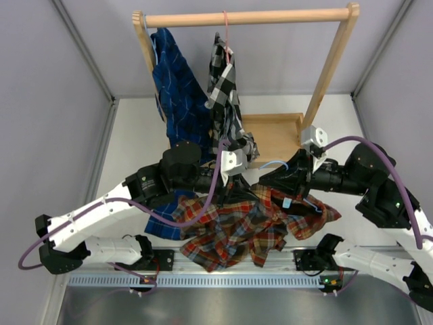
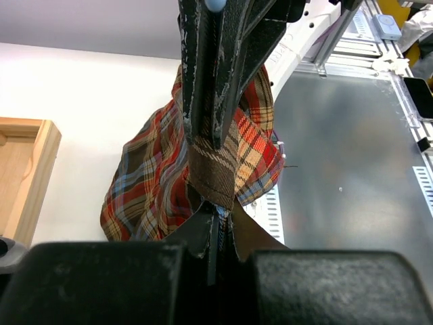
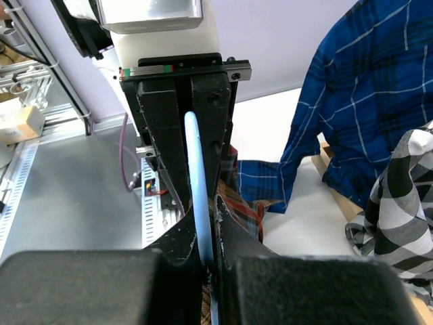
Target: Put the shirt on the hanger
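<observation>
The red-orange, brown and blue plaid shirt point(image 1: 237, 230) hangs bunched above the table between the arms, with its light blue neck label point(image 1: 287, 202) showing. My left gripper point(image 1: 235, 181) is shut on a brown band of the shirt point(image 2: 213, 169) and lifts it; the fingertips point(image 2: 218, 211) pinch the cloth. My right gripper point(image 1: 269, 181) faces it closely and is shut on the light blue wire hanger point(image 3: 198, 183), whose hook point(image 1: 276, 164) and one end point(image 1: 315, 207) stick out. The shirt's edge point(image 3: 242, 206) shows just beyond my right gripper point(image 3: 208, 203).
A wooden rack point(image 1: 250, 17) at the back carries a dark blue plaid shirt point(image 1: 177, 88) and a black-and-white checked shirt point(image 1: 225, 84) on a pink-red hanger point(image 1: 226, 34). Its wooden base point(image 1: 274, 132) sits behind the grippers. Dark blue cloth point(image 1: 164, 222) lies left of the shirt.
</observation>
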### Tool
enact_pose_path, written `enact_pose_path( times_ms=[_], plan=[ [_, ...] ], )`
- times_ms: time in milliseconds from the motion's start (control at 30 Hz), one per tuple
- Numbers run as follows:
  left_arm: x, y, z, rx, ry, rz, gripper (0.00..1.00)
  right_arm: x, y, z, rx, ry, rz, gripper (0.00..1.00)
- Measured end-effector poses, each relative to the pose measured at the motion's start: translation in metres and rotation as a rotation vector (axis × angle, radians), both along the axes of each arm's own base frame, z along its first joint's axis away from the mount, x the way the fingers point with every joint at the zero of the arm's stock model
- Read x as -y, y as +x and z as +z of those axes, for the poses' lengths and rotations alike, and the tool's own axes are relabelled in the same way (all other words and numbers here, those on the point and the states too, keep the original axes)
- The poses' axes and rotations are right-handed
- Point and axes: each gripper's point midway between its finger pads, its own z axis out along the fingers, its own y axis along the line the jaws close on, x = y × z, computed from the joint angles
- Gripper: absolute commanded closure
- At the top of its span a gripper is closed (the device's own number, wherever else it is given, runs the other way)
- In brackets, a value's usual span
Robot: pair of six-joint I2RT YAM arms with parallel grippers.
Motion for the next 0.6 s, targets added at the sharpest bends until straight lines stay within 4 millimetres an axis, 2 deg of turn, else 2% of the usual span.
enact_pose_path(
  times_ms=[33,67,100,200,333,367,433,467,600],
  plan=[
    [0.0001,0.0003,0.0,0.002,0.0,0.002,1.0,-0.0001,0.0002,0.0002,-0.001,0.001,-0.001,0.96],
    [0.0001,0.0003,0.0,0.002,0.0,0.002,1.0,-0.0003,0.0002,0.0,-0.003,0.001,0.0,0.68],
    [0.0,0.0002,-0.0002,0.001,0.001,0.002,1.0,-0.0005,0.0,-0.0004,-0.011,0.0,-0.001,0.61],
    [-0.003,0.006,-0.0008,0.001,0.006,0.026,1.0,0.0004,-0.0013,0.0021,-0.011,0.009,0.001,0.6],
    [-0.0032,0.0026,-0.0004,-0.002,0.004,0.007,1.0,0.0021,-0.0027,0.0056,-0.009,0.016,-0.001,0.73],
    [-0.0032,0.0021,-0.0001,-0.001,0.003,0.004,1.0,0.0024,-0.0029,0.0072,-0.009,0.02,-0.002,0.83],
    [-0.0034,-0.0005,0.0,-0.001,0.002,-0.012,1.0,0.0032,-0.0019,0.0095,-0.003,0.025,-0.01,0.9],
    [-0.0034,-0.0016,0.0001,-0.001,0.001,-0.019,1.0,0.0032,-0.0015,0.0094,-0.005,0.025,-0.012,0.99],
    [-0.0037,-0.0037,0.0002,-0.002,0.001,-0.03,1.0,0.003,-0.0002,0.0092,-0.008,0.025,-0.018,1.0]
  ],
)
